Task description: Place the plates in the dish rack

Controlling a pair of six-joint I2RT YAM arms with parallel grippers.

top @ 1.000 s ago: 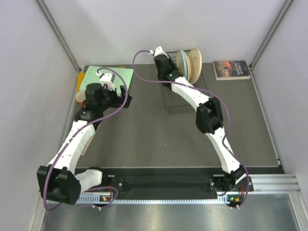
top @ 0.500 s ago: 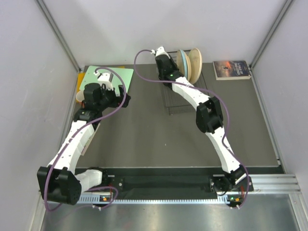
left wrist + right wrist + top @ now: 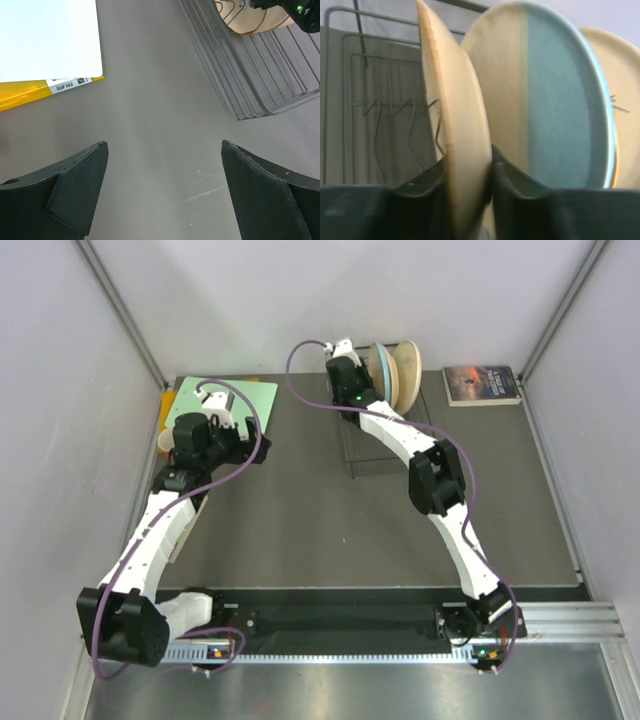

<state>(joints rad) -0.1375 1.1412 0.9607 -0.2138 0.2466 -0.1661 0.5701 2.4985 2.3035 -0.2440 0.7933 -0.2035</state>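
At the far left, a green folder [image 3: 238, 395] lies on a yellow clip file [image 3: 30, 95] at the back corner of the grey table [image 3: 300, 510]. Just beside them the left gripper [image 3: 164, 145] hovers over bare table, its fingers spread wide and holding nothing. Further right, the black wire dish rack [image 3: 375, 455] stands at the back middle. At its far end the right gripper [image 3: 467, 200] pinches the rim of a peach-tan plate [image 3: 455, 115], which is upright and edge-on. Close on its right a light blue plate [image 3: 560, 110] stands on edge, and a cream plate [image 3: 607, 55] stands behind that. Whether the plates touch cannot be told. A dark book [image 3: 482, 385] lies at the far right.
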